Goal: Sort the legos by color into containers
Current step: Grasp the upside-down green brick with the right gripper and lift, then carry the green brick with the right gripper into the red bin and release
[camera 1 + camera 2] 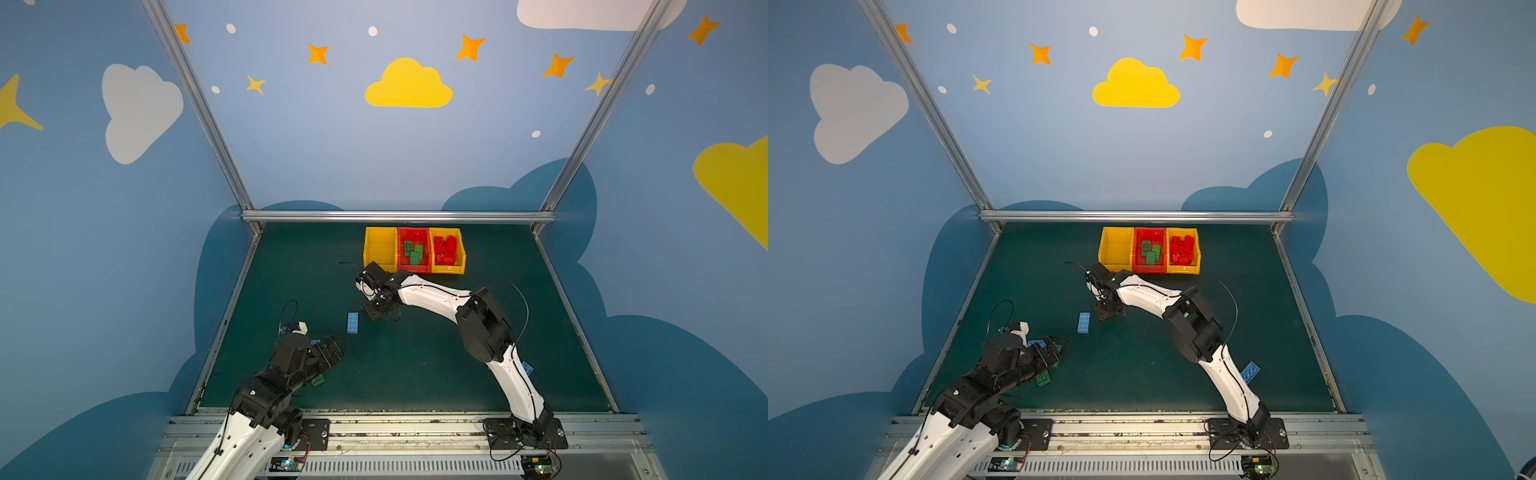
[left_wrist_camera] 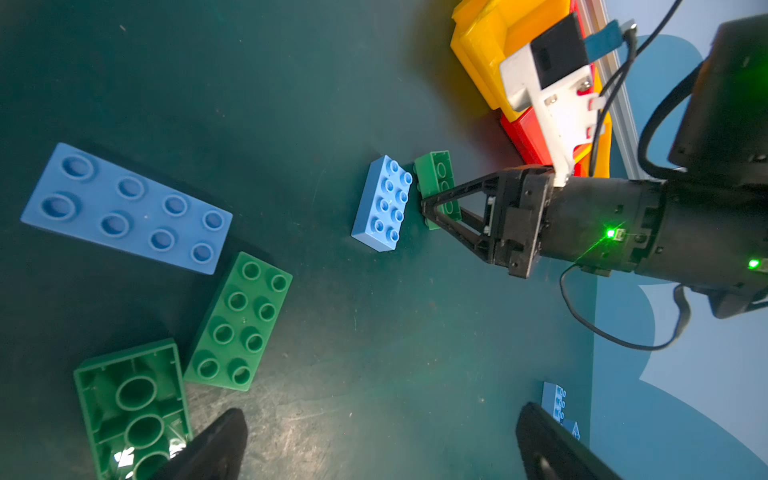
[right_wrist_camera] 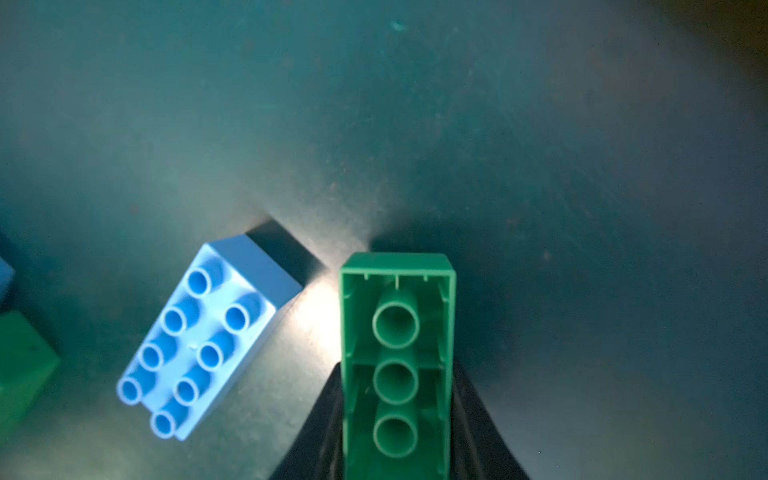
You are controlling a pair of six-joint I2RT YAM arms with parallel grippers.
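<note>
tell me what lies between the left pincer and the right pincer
One light blue brick, studs up on the mat, close beside the green brick in the right pincer; both top views show it.

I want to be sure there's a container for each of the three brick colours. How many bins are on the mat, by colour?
Yellow bins: 2
Red bin: 1
Total: 3
</note>
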